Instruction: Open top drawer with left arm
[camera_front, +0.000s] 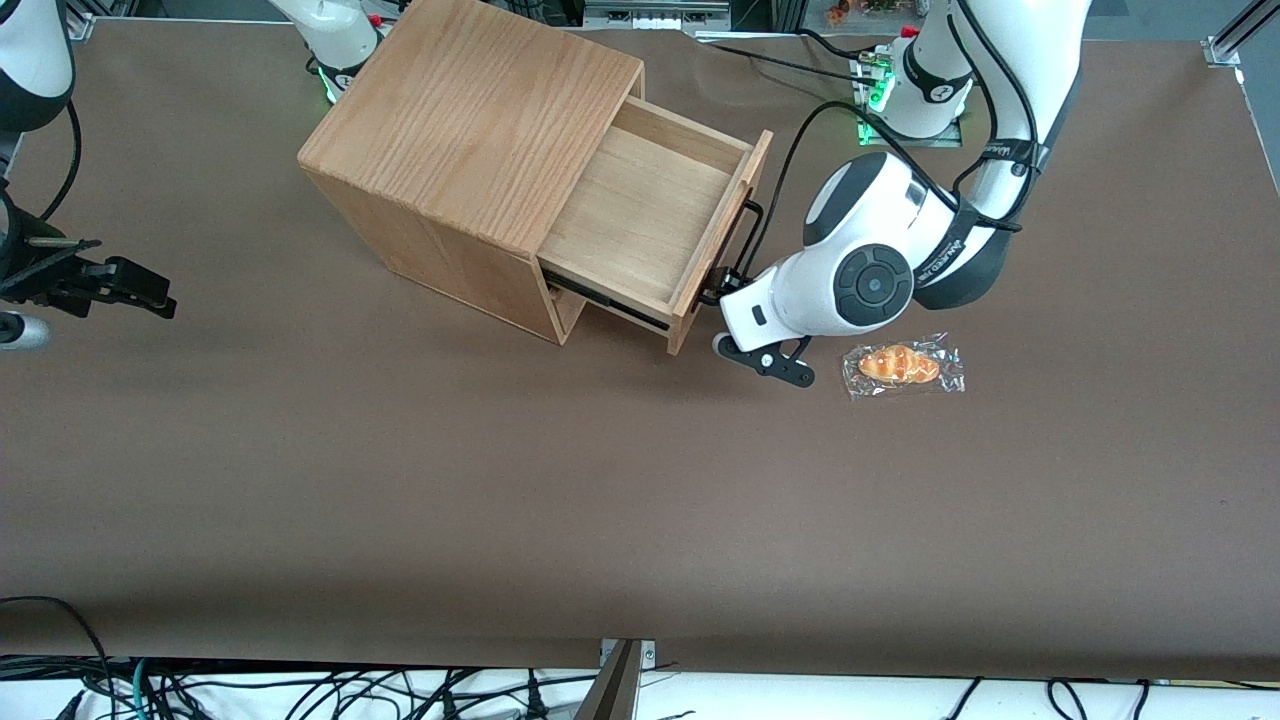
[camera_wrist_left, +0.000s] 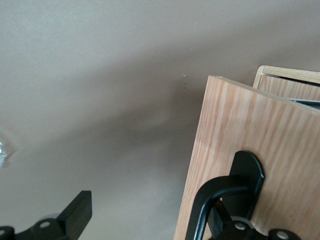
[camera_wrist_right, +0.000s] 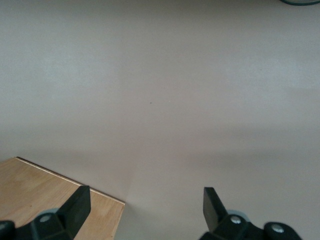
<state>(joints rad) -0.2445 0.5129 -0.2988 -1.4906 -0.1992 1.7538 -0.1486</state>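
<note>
The top drawer (camera_front: 640, 215) stands pulled well out of the oak casing (camera_front: 470, 120), its light-wood tray showing bare. Its flat front (camera_front: 722, 240) (camera_wrist_left: 240, 130) carries the black bar handle (camera_front: 748, 235) (camera_wrist_left: 207, 200). My left arm's gripper (camera_front: 716, 320) (camera_wrist_left: 150, 215) is right at the drawer front, near the handle's end nearer the front camera. It is open, jaws wide apart. One finger (camera_wrist_left: 235, 220) sits between the bar and the wood front. The other finger (camera_wrist_left: 75, 212) hangs over the table, off the drawer front's edge.
A wrapped bread roll (camera_front: 903, 366) lies on the brown table beside my left arm's wrist, nearer the front camera than the elbow. A lower drawer (camera_front: 563, 300) shows shut under the open one. Cables run along the table's near edge.
</note>
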